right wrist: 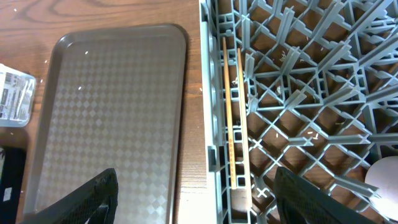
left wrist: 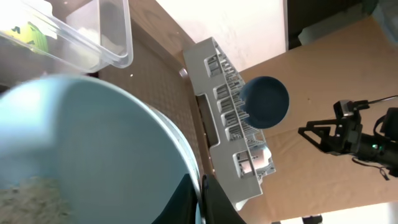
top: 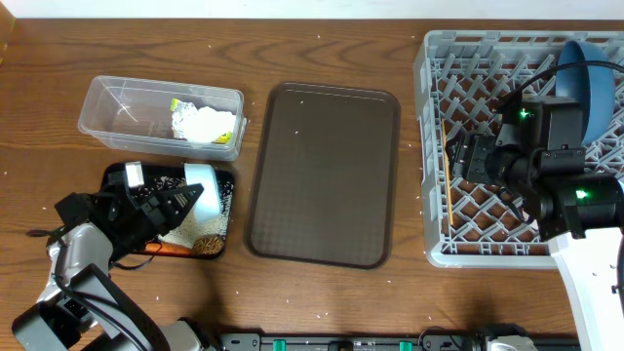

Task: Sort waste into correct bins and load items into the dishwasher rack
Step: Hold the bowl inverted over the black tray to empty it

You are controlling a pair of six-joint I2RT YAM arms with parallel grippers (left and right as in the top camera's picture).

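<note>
At right of frame, grey dishwasher rack (top: pixel 425 166) under spread right fingers (right wrist: pixel 93 199). Lower left, black tray (top: pixel 115 174). Dark blue bowl (top: pixel 590 83) in upper right corner of rack. White bowl (left wrist: pixel 81 149) above black tray, rim pinched by left fingers (left wrist: pixel 221 210). Chopsticks (right wrist: pixel 235 124) along left wall of rack.

A dark brown serving tray (top: pixel 323 175) with a diamond-textured floor lies flat on the wooden table (top: pixel 292 54).

Grained brown wooden table (top: pixel 292 39) meets a pale wall (left wrist: pixel 236 25)
</note>
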